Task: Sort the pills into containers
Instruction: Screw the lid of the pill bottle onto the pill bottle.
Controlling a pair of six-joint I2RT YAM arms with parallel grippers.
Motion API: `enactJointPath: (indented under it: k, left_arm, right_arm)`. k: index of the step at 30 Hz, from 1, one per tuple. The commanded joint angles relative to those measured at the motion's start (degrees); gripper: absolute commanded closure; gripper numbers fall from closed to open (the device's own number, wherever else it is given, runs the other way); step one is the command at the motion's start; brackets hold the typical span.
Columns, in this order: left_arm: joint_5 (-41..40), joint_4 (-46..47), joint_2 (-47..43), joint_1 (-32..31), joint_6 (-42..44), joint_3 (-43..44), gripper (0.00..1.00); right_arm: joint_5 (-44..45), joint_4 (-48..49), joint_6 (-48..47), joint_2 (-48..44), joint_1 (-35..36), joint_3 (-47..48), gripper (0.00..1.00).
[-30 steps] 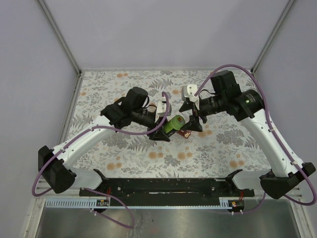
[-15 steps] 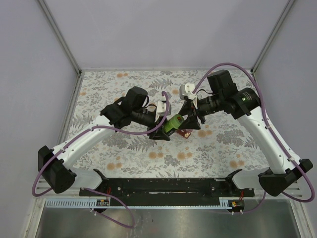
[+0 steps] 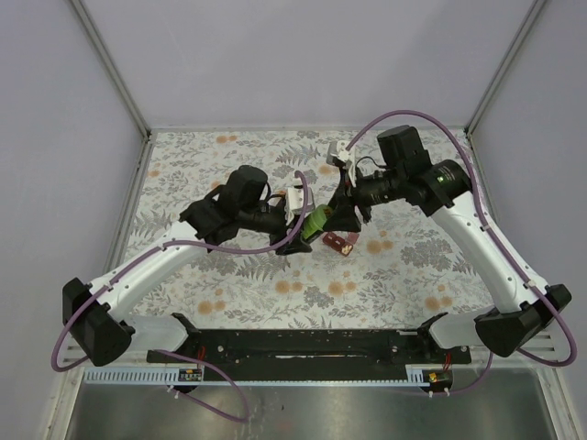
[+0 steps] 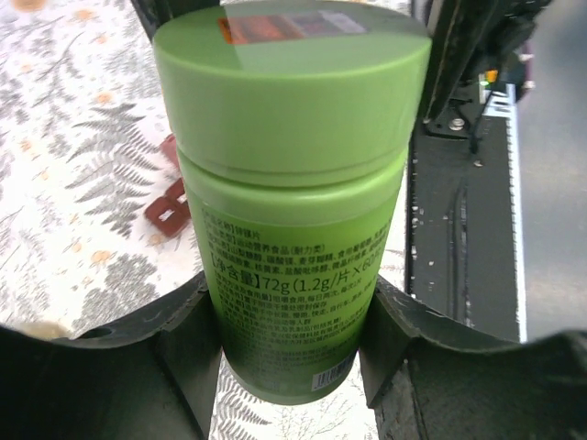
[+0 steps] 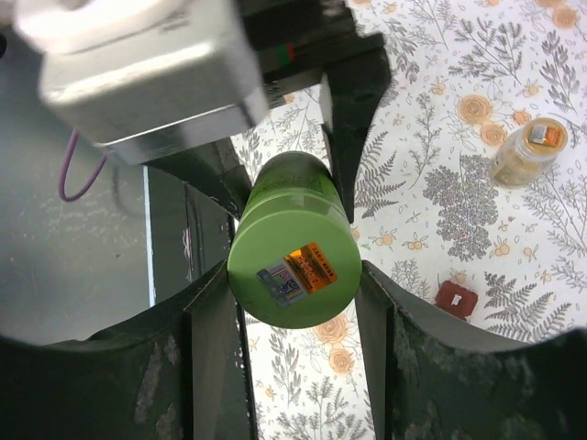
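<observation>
The green bottle (image 3: 317, 223) hangs in the air above the middle of the desk (image 3: 413, 275), caught between both arms. The left pincer (image 4: 289, 293) is clamped on its lower body, one black finger pressed against each side of the label, so that arm carries the weight. In the overhead view the bottle's long axis runs from near-left to far-right, with the bottom toward the left arm and the lid (image 5: 292, 286) toward the right arm. The right pincer (image 5: 294, 273) meets it end-on. Its wrist camera looks straight down that axis at the round top with its orange sticker. Its two fingers sit against opposite sides of the lid with no gap to be seen, so it appears closed on the lid. The coming move probably turns on this head-on line-up: such a lid comes off by twisting about this very axis while the other arm holds the body firm. The right arm is the one placed to do the twisting. The dark-red pill box (image 3: 338, 241) lies on the desk just near and right of the bottle, beneath it. A small pale bottle (image 5: 530, 149) stands farther off. No loose pills can be made out, and the lid is on.
</observation>
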Motion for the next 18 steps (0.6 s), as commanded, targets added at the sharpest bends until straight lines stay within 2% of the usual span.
enactJointPath:
  k: [1, 4, 9, 18]
  left_arm:
    - [-12.3, 11.4, -3.6, 0.2, -3.1, -0.4, 1.0]
    - [-18.6, 13.5, -4.3, 0.1, -3.7, -0.5, 1.0]
    - [-28.0, 15.5, -4.6, -0.3, -5.2, 0.1, 1.0]
    - [-43.6, 16.7, -4.1, -4.5, -2.0, 0.6, 1.0]
  right_arm:
    - [1.4, 7.0, 13.4, 0.2, 0.6, -2.8, 0.82]
    - [3.2, 9.9, 19.9, 1.7, 0.6, -3.3, 0.85]
    - [4.9, 13.6, 30.4, 4.9, 0.6, -3.0, 0.85]
    - [4.4, 14.3, 39.0, 11.5, 0.2, 0.9, 0.85]
